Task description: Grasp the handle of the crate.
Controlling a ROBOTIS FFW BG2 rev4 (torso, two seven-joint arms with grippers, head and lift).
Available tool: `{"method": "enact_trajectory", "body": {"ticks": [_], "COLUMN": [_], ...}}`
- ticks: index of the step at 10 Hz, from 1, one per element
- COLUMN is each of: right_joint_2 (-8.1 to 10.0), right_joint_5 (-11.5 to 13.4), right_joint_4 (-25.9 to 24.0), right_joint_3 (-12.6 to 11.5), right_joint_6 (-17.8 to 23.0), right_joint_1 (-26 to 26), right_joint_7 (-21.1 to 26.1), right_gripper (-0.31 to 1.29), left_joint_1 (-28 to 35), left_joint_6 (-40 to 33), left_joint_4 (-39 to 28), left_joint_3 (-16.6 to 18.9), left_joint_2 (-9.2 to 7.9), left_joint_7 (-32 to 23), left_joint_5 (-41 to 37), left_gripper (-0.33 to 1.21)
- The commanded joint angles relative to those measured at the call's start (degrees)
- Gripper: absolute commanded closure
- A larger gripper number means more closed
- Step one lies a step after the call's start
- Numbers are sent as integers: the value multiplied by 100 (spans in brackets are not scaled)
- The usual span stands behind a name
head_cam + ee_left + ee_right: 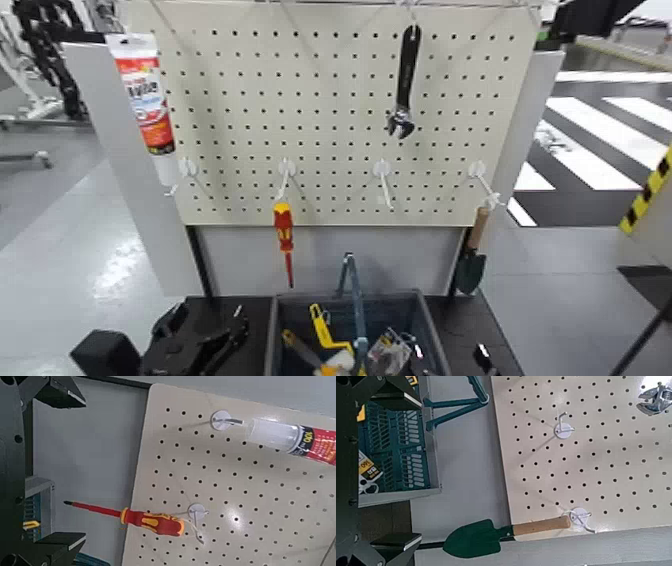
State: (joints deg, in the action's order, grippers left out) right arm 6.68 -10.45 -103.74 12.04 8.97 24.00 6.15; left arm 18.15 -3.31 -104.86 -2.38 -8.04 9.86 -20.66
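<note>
The dark grey-blue crate (300,325) stands at the bottom centre of the head view, below the pegboard. Its slim handle (350,285) rises upright from its middle. Yellow-handled tools lie inside. My left gripper (195,345) is low at the left of the crate, apart from it; in the left wrist view (59,467) its fingers stand wide open and empty. My right gripper (487,360) is low at the right of the crate. In the right wrist view (395,463) it is open and empty, facing the crate (415,479) and handle (455,404).
A cream pegboard (340,110) stands behind the crate. On it hang a white and red tube (145,95), a red-and-yellow screwdriver (285,235), a black wrench (405,85) and a green trowel (470,260). A black part of my left arm is at the far left.
</note>
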Motion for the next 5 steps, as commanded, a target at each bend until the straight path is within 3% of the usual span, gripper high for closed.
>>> {"method": "enact_trajectory", "body": {"ticks": [1, 5], "right_joint_2": [0, 0], "right_joint_5": [-1, -19], "right_joint_4": [-6, 3], "right_joint_3": [9, 18], "right_joint_6": [-18, -27], "right_joint_1": [0, 0], "right_joint_7": [0, 0], "right_gripper": [14, 14], "left_joint_1": [-259, -725], "left_joint_6": [648, 1755], "left_joint_4": [-61, 1], "left_joint_3": [-228, -386], "left_joint_2": [-277, -497], "left_joint_7": [112, 525], "left_joint_5": [-1089, -2417], "left_gripper": [12, 11]}}
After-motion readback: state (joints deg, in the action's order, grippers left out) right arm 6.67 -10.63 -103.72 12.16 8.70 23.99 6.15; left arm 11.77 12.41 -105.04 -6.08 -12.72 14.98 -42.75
